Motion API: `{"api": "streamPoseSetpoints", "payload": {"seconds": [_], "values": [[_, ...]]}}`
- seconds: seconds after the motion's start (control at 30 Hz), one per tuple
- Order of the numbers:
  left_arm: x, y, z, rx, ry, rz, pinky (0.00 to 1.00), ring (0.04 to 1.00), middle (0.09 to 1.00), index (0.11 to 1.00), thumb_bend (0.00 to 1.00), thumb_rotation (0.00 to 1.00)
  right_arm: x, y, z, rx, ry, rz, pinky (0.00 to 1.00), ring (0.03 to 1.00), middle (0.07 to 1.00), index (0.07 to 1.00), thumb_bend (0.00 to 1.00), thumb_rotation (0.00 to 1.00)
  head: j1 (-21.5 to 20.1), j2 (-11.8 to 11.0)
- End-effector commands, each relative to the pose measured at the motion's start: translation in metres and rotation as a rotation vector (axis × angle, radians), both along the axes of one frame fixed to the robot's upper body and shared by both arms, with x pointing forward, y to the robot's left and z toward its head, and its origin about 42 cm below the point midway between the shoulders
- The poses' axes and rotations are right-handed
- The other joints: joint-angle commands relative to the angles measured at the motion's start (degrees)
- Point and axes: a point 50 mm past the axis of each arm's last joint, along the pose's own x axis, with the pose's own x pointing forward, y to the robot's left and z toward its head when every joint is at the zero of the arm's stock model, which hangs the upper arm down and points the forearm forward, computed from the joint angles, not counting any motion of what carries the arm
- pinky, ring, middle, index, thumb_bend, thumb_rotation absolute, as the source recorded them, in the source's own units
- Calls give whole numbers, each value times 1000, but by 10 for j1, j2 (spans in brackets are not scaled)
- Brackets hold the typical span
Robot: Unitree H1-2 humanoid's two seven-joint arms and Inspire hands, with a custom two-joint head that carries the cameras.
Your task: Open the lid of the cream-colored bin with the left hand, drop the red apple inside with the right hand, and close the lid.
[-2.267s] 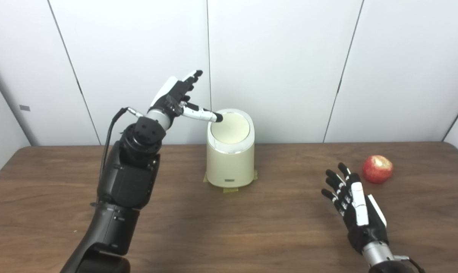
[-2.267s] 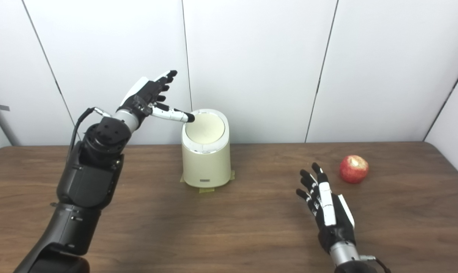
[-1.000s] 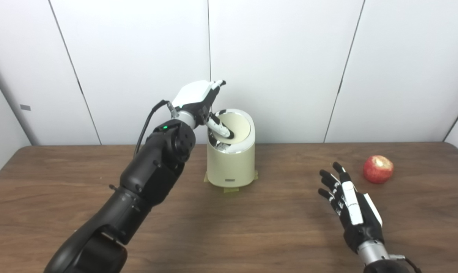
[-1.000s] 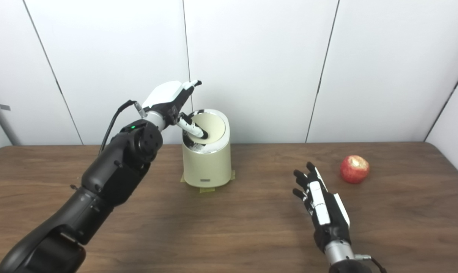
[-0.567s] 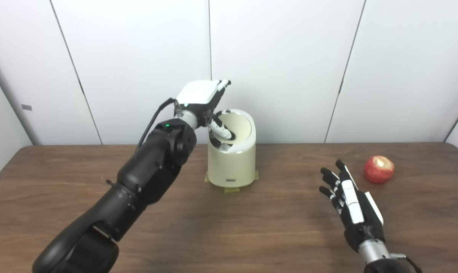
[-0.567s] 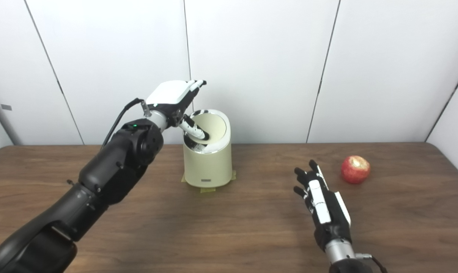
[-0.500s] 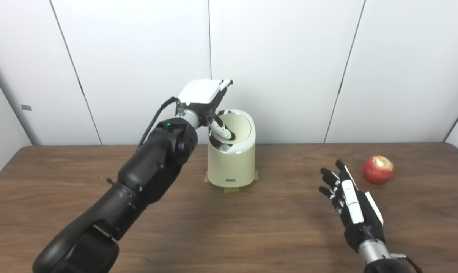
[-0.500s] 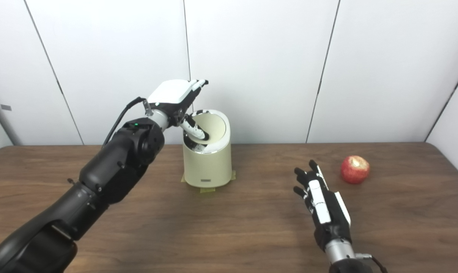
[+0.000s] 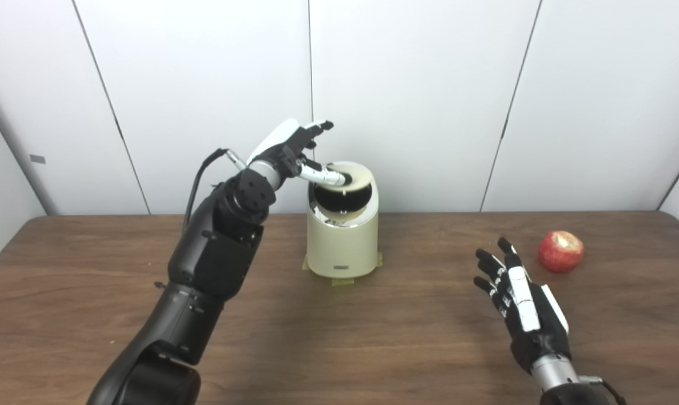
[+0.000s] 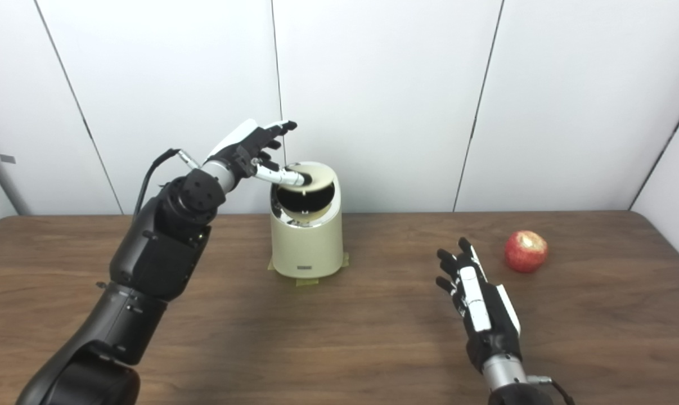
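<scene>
**A:** Left eye view, what have we got? We see the bin (image 9: pixel 342 242) standing near the back of the bench (image 9: pixel 316 337), with yellowish tape under its base. The lid (image 9: pixel 355 179) is tipped up toward the back, and the mouth below it is dark and open to us.

**B:** Yep, same from the right eye. Our left hand (image 10: pixel 248 149) is raised just left of the bin's top, with one digit stretched out level and its tip on the middle of the lid. The other fingers (image 10: pixel 274 130) are fanned out above, so it's spread wide and gripping nothing.

**A:** And our right hand (image 9: pixel 522 306)?

**B:** Low over the bench at the right front, palm facing left, fingers apart, nothing in it.

**A:** The apple (image 9: pixel 561 251) sits on the bench beyond it, a bit to the right, close but not touching. It's well apart from the bin, with a pale patch on top.
</scene>
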Motion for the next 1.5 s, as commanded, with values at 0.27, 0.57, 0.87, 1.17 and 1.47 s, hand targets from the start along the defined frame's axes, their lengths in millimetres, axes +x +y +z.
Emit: {"api": "streamPoseSetpoints", "payload": {"seconds": [0.27, 0.57, 0.87, 1.17, 1.47], "values": [[-25, 26, 30, -386, -150, 41, 855, 931, 949, 983, 505, 314, 11, -6, 17, -31, -91, 8, 843, 921, 891, 1000, 603, 912, 0, 0], [-59, 60, -25, -470, -133, 162, 894, 939, 949, 992, 496, 363, 12, -8, 18, -16, -99, 9, 851, 927, 893, 1000, 627, 901, 1, 2], [-108, 87, -84, -477, -83, 208, 935, 945, 971, 1000, 428, 635, 14, -18, 18, 20, -125, 2, 913, 962, 930, 1000, 573, 921, -9, 1], [-144, 93, -109, -495, -55, 202, 929, 967, 988, 1000, 409, 853, 12, -23, 23, -58, -120, -3, 876, 955, 945, 1000, 653, 687, -45, 3], [-155, 95, -119, -540, -7, 206, 977, 993, 1000, 1000, 442, 902, 2, -37, 57, -312, -93, -154, 759, 886, 904, 964, 710, 225, -82, 8]]}}
